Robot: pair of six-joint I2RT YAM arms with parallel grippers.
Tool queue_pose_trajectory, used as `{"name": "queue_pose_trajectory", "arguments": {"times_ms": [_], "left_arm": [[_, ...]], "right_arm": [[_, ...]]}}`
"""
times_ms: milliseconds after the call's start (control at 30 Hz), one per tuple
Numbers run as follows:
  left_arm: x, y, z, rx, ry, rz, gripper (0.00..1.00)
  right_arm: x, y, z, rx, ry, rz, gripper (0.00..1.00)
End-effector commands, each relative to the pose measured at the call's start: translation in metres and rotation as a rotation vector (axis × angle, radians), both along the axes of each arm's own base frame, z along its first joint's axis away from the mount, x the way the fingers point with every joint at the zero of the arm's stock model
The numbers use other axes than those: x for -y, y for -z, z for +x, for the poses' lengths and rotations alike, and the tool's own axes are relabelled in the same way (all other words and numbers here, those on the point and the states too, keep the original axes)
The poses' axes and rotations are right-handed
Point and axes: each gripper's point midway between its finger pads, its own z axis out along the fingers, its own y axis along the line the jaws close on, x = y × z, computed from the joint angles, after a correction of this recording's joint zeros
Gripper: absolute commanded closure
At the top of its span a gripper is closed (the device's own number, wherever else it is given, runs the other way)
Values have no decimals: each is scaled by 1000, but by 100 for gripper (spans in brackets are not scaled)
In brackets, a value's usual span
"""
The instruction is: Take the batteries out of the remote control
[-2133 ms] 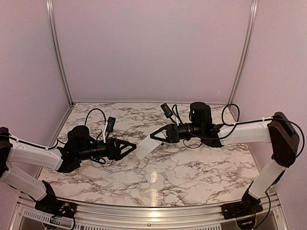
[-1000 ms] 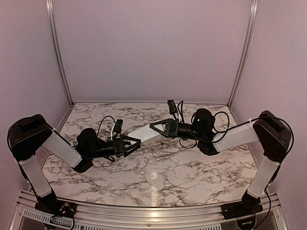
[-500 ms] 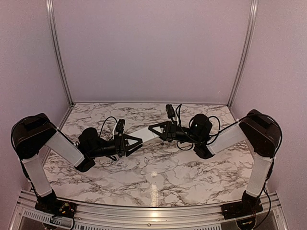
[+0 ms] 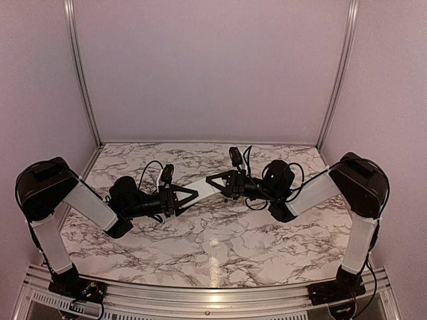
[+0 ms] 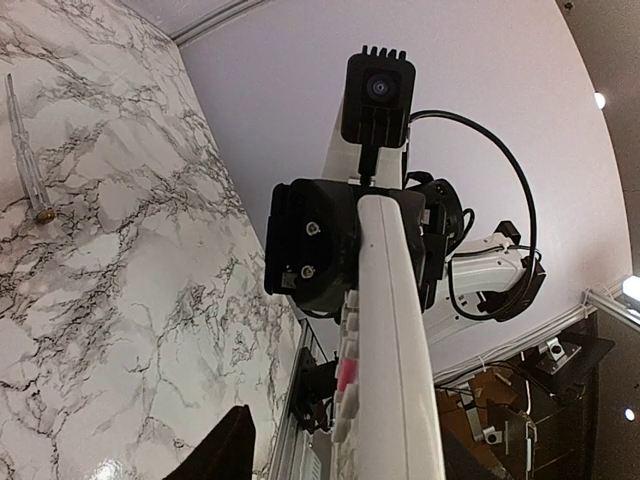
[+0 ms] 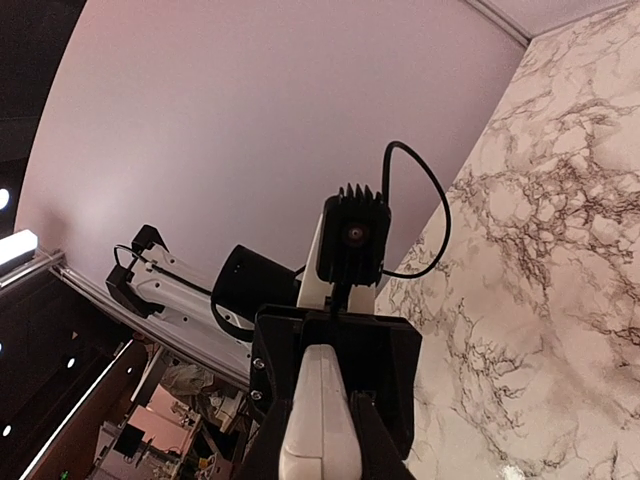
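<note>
The white remote control (image 4: 203, 189) hangs in the air between my two grippers, above the marble table. My right gripper (image 4: 216, 181) is shut on its right end; in the right wrist view its fingers (image 6: 372, 440) press both sides of the remote (image 6: 318, 420). My left gripper (image 4: 189, 195) is around the other end. In the left wrist view the remote (image 5: 392, 380) shows its button side, with one pink button. One left finger (image 5: 225, 450) stands apart from it, so the jaws look open. The batteries are hidden.
A long thin clear rod with a gold tip (image 5: 27, 150) lies on the marble table (image 4: 220, 247) in the left wrist view. Lilac walls with metal corner rails (image 4: 83, 87) close the back and sides. A metal rail (image 4: 213, 300) runs along the near edge.
My right gripper has turned the remote. My left arm has shifted a little, and its gripper has partly closed around the remote's free end.
</note>
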Motion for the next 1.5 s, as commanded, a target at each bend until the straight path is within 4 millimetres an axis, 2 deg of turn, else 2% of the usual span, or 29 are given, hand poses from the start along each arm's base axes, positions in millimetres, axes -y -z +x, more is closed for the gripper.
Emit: {"name": "queue_pose_trajectory", "arguments": {"times_ms": [0, 67, 200, 333, 433, 500, 733, 833, 933, 1067, 1233, 1467], "left_arm": [[-10, -68, -6, 244, -14, -221, 45], [-10, -68, -5, 243, -16, -222, 45], [-10, -68, -4, 241, -20, -224, 54], [-9, -67, -3, 237, -17, -222, 68], [-9, -68, -3, 238, -19, -226, 86], [-9, -68, -3, 236, -18, -226, 92], [-8, -68, -2, 217, -10, -229, 100], [-8, -68, -3, 212, -5, -235, 100], [-7, -68, -2, 210, -4, -237, 100], [-7, -66, -2, 205, -4, -237, 100], [-8, -62, -3, 195, -2, -240, 100], [-8, -58, -4, 194, -2, -229, 100]], "right_arm": [[-2, -7, 0, 29, -12, 29, 100], [-2, -6, 0, 29, -11, 27, 100], [-2, -4, 1, 24, -1, 26, 100], [-2, -2, 2, 23, 0, 27, 100], [-2, -1, 1, 22, 0, 24, 100], [-2, 2, 2, 18, 3, 17, 100], [-2, 21, 13, 4, 70, -101, 99], [-1, 26, 14, 1, 82, -133, 88], [0, 29, 13, -3, 81, -149, 69], [1, 31, 12, -2, 80, -159, 52], [3, 29, 11, 18, 94, -178, 34], [7, 33, 12, 37, 120, -241, 13]]}}
